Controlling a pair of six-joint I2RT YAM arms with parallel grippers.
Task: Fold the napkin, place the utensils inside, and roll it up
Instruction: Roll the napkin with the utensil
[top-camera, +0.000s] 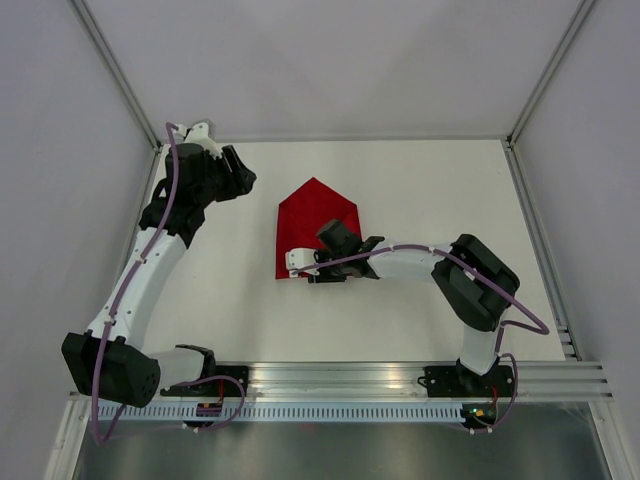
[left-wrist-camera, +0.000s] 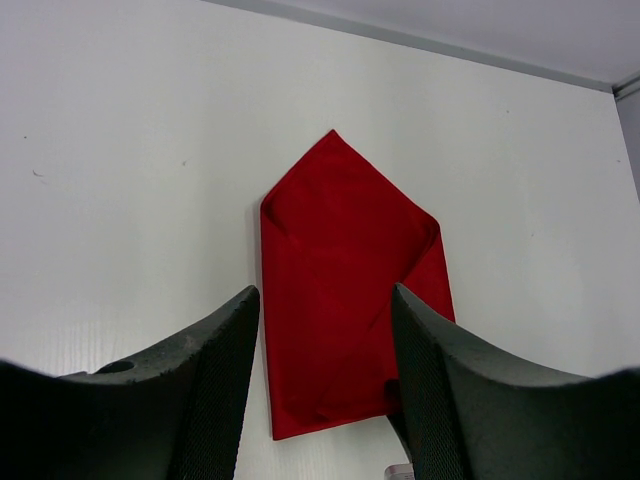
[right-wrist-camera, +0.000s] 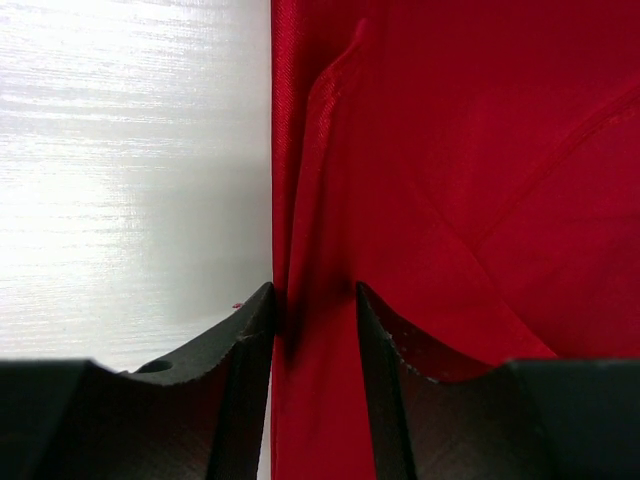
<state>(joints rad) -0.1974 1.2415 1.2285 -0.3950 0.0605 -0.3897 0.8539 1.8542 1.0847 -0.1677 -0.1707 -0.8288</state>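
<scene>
so far napkin (top-camera: 318, 225) folded; utensils unseen, rolling left. right gripper (right-wrist-camera: 312, 300) straddles its edge, grip unclear; left gripper (left-wrist-camera: 325, 300) spread.

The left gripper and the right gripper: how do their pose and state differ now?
The left gripper holds its fingers wide apart, empty; the right gripper holds them closer, with an edge of the napkin between them. The left gripper is clear of the napkin, off to one side; the right gripper is low on it. Both have dark fingers.
</scene>
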